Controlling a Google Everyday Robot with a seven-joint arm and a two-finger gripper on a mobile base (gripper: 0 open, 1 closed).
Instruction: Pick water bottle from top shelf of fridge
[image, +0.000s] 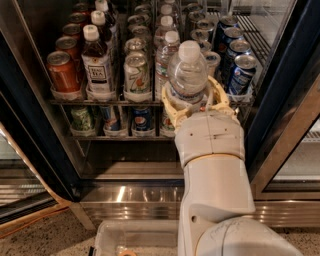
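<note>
My gripper (192, 100) is shut on the water bottle (187, 72), a clear ribbed bottle with a white cap. Its cream fingers (169, 105) wrap the bottle's lower body, and the bottle stands upright in front of the top shelf (107, 101). More water bottles (167, 50) stand in the lane behind it. The shelf is a wire rack inside the open fridge (30, 125) with its dark frame. My white arm rises from the bottom of the view.
A dark tea bottle (96, 60) and red cans (63, 72) stand on the left of the shelf, blue cans (242, 72) on the right. A lower rack holds short soda cans (142, 120). A clear tray (140, 237) sits at the bottom.
</note>
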